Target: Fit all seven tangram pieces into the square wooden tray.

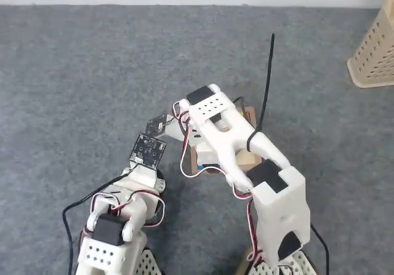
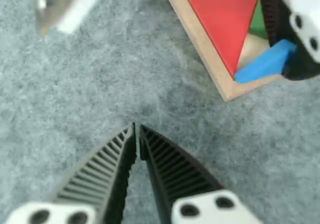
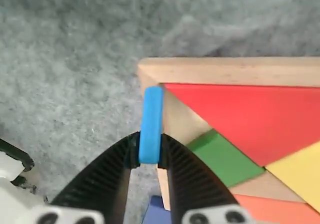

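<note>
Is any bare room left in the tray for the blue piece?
Yes: a bare wood wedge in the tray corner, bordered by rim, red triangle and green piece. Past those, yellow piece and orange piece crowd it.

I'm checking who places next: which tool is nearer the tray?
Right. The right tool is at a corner of the tray, shut on a blue piece held on edge there. The left tool, shut, is over the carpet, apart from the tray.

tray (image 1: 248, 160) mostly under right arm (image 1: 229, 136), basket (image 1: 375, 47) — cropped
</note>
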